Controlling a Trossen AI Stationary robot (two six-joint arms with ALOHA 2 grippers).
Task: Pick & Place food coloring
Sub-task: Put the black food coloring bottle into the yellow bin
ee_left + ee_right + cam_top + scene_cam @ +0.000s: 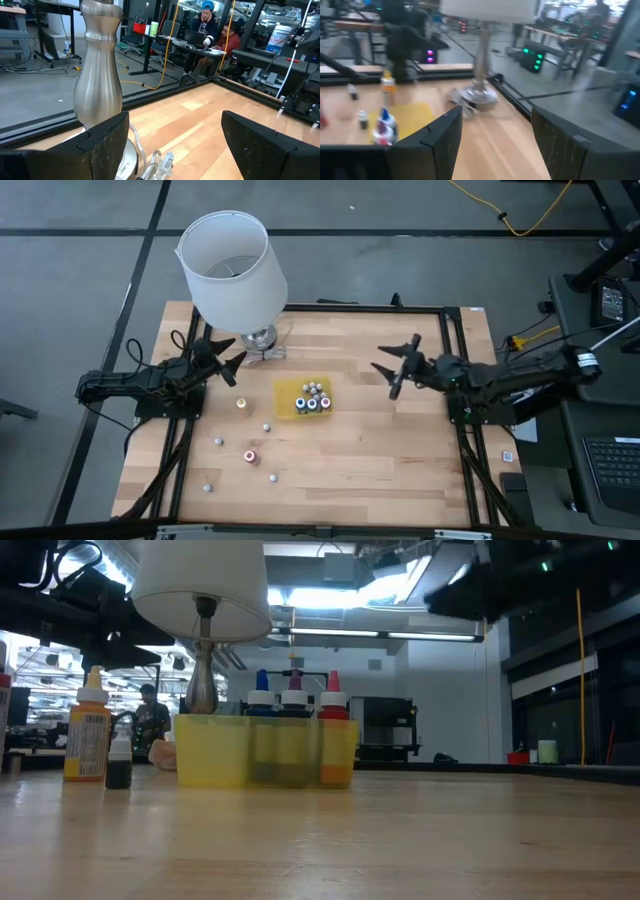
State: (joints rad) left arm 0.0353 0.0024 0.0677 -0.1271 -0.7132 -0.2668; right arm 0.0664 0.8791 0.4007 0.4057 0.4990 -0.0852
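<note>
Several food coloring bottles (313, 397) stand upright in a flat yellow tray (288, 400) at the table's middle; the low view shows their coloured tops (292, 700). More small bottles stand loose on the wood to the tray's left and near side, among them an orange one (241, 404) and a red one (250, 456). My right gripper (388, 375) hangs open to the right of the tray, clear of it, pointing level toward it. My left gripper (236, 360) waits open at the left, beside the lamp base.
A lamp with a big white shade (232, 268) and a metal stem (99, 65) stands at the far left, its base (262, 340) close in front of my left gripper. A black frame (452, 360) runs along the table's edges. Bare wood lies right of the tray.
</note>
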